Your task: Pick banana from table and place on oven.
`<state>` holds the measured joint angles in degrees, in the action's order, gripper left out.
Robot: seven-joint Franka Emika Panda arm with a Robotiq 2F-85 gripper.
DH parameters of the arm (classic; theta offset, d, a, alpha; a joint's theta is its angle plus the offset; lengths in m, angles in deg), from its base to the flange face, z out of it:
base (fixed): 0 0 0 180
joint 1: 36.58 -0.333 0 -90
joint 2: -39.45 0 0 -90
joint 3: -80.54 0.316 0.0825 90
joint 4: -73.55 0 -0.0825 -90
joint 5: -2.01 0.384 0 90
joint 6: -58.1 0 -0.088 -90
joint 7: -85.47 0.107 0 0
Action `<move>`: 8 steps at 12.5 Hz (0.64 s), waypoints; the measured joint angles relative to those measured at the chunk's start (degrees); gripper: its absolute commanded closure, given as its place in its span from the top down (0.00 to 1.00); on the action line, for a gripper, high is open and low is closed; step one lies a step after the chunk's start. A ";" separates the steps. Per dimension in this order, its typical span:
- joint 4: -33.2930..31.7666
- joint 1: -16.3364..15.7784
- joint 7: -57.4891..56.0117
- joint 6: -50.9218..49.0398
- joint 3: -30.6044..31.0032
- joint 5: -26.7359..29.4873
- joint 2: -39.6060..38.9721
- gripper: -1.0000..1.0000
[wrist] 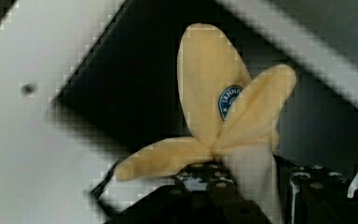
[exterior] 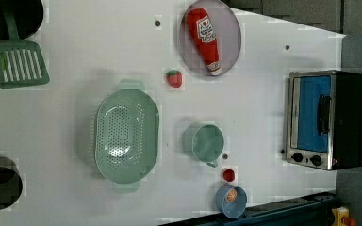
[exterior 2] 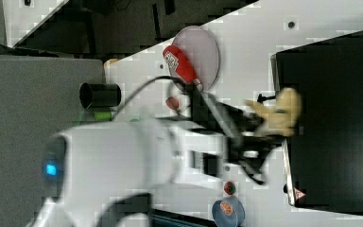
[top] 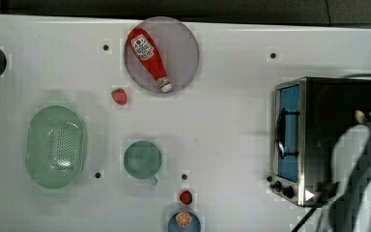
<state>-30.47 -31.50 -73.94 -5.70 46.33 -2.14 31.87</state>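
Above the oven's [exterior 2: 333, 118] black top, in the right view, we see the gripper [exterior 2: 264, 125] clenched on the banana [exterior 2: 283, 113], which hangs in the air. The banana is a soft, matte, pale yellow toy, half peeled: its body sits down by the fingers, while peel flaps splay out toward the right view's right, away from the arm. In the wrist view the banana [wrist: 214, 98] stands out lengthwise from the gripper, one broad oval lobe bearing a small blue round sticker, with two narrower flaps spreading to either side.

In the top view the oven [top: 319, 140] is a boxy thing with a silver metal frame, bluish glass door, bar handle and black knobs. It stands on the white, smooth table [top: 222, 111], which has small dark holes. Well apart from it, we see a glossy red ketchup bottle [top: 149, 57] lying on a round grey plate [top: 181, 53].
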 measured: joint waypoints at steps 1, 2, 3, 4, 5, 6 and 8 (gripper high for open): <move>-0.22 0.49 -2.91 0.87 -1.82 1.81 -1.71 0.26; -0.28 1.07 -5.69 0.55 -2.77 5.16 -3.30 0.26; -0.22 1.29 -8.35 0.35 -3.36 8.24 -5.04 0.26; -0.17 1.40 -9.72 1.38 -3.47 8.31 -6.73 0.26; -0.22 1.38 -10.37 2.13 -3.41 8.89 -8.16 0.31; -0.34 1.43 -10.81 1.96 -2.99 9.77 -9.02 0.40; -1.23 1.26 -11.43 2.76 -1.96 10.28 -9.56 0.63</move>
<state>-31.70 -30.25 -85.37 -2.95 44.37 8.15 22.31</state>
